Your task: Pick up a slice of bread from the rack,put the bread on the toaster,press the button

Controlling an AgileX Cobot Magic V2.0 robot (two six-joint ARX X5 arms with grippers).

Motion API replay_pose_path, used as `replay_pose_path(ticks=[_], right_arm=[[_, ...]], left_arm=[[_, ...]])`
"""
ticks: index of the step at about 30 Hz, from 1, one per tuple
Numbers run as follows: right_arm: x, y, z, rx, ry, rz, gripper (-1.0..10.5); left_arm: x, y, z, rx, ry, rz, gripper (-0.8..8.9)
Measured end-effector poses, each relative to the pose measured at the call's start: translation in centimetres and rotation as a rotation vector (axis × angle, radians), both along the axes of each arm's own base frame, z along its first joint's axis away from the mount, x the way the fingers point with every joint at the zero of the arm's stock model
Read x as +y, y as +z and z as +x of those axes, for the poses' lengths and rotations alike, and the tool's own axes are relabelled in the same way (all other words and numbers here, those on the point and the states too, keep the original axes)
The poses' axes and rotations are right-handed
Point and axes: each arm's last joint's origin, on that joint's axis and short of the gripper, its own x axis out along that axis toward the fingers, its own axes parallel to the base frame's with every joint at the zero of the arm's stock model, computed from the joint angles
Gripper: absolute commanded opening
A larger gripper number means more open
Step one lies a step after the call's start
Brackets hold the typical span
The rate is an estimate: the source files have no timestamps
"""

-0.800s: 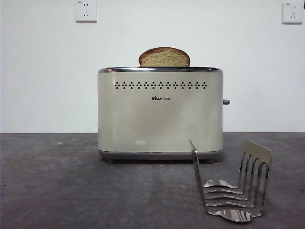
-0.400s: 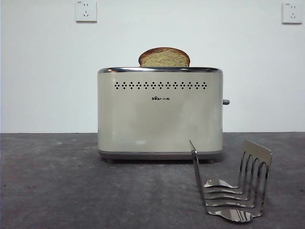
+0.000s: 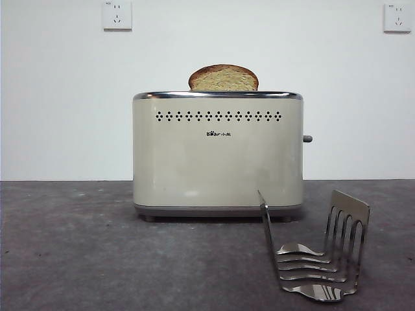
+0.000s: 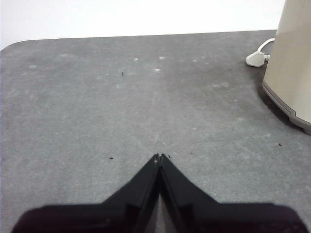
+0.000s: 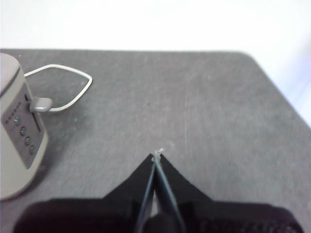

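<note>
The slice of bread [image 3: 224,78] stands in the top of the cream toaster [image 3: 218,155], its rounded brown crust rising above the chrome rim. The button [image 3: 307,138] sticks out from the toaster's right side edge; the right wrist view shows it as a grey lever [image 5: 41,104] on the end panel of the toaster [image 5: 14,141]. The steel rack [image 3: 314,256] sits in front at the right with no bread in it. My left gripper [image 4: 159,156] is shut over bare table beside the toaster [image 4: 291,63]. My right gripper [image 5: 156,155] is shut too, away from the button.
Two white wall sockets [image 3: 117,14] [image 3: 397,17] sit high on the wall. A white plug [image 4: 256,58] and cord [image 5: 68,85] lie on the grey table behind the toaster. The table's far edge and right corner show in the wrist views.
</note>
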Motion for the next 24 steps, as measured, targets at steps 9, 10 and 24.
replay_pose_path(ticks=[9,10,24], right_arm=[[0.4,-9.5,-1.5,-0.273,0.169,0.002,0.0],[0.4,-10.2,-1.6,-0.28,0.176,0.002,0.0],[0.3,-13.4,-2.2,-0.174,0.145,0.0,0.0]], left_arm=[[0.0,0.0,0.0,0.0,0.0,0.0,-0.03],[0.0,0.0,0.0,0.0,0.0,0.0,-0.03],[0.0,-0.1,0.0,0.008,0.0,0.0,-0.03]])
